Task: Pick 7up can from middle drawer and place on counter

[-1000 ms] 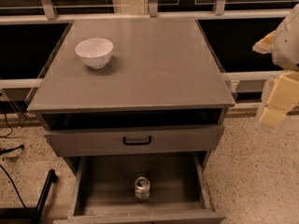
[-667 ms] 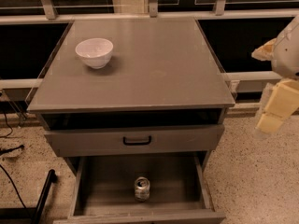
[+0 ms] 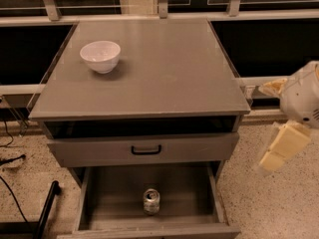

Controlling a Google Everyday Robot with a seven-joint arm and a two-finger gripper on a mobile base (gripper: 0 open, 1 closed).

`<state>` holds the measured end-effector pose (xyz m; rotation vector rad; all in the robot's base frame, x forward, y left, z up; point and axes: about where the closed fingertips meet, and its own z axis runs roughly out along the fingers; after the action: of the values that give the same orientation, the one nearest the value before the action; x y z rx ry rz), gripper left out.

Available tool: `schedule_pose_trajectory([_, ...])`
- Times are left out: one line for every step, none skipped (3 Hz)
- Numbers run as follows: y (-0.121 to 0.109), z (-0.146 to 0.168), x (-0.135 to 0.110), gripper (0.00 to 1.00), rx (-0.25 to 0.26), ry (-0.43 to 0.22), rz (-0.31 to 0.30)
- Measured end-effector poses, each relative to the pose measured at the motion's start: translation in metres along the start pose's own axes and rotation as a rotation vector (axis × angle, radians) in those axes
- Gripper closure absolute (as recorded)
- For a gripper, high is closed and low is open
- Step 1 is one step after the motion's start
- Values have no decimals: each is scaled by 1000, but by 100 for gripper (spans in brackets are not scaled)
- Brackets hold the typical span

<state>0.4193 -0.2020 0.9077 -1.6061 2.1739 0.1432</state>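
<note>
The 7up can (image 3: 151, 201) stands upright on the dark floor of the open middle drawer (image 3: 112, 195), near its front wall and about the middle of its width. The counter (image 3: 164, 68) is the cabinet's flat grey top above it. My gripper (image 3: 279, 148) hangs at the right edge of the view, beside the cabinet's right side. It is a little above the height of the counter, well to the right of the can and above it. It holds nothing that I can see.
A white bowl (image 3: 100, 56) sits on the counter's back left. A closed drawer front with a black handle (image 3: 146, 150) is above the open drawer. Window rails (image 3: 159, 14) run behind the cabinet. A black cable and bar (image 3: 45, 208) lie on the speckled floor at left.
My gripper has dropped a little lower along the cabinet's right side. The can, bowl and drawer have not moved.
</note>
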Motion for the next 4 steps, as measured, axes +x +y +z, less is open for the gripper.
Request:
schedule_pose_trajectory([12, 38, 12, 0, -6, -87, 31])
schedule_pose_trajectory([28, 97, 35, 0, -25, -160, 102])
schedule_pose_trajectory([28, 97, 35, 0, -25, -159, 101])
schedule_pose_trajectory([42, 123, 46, 0, -52, -192, 117])
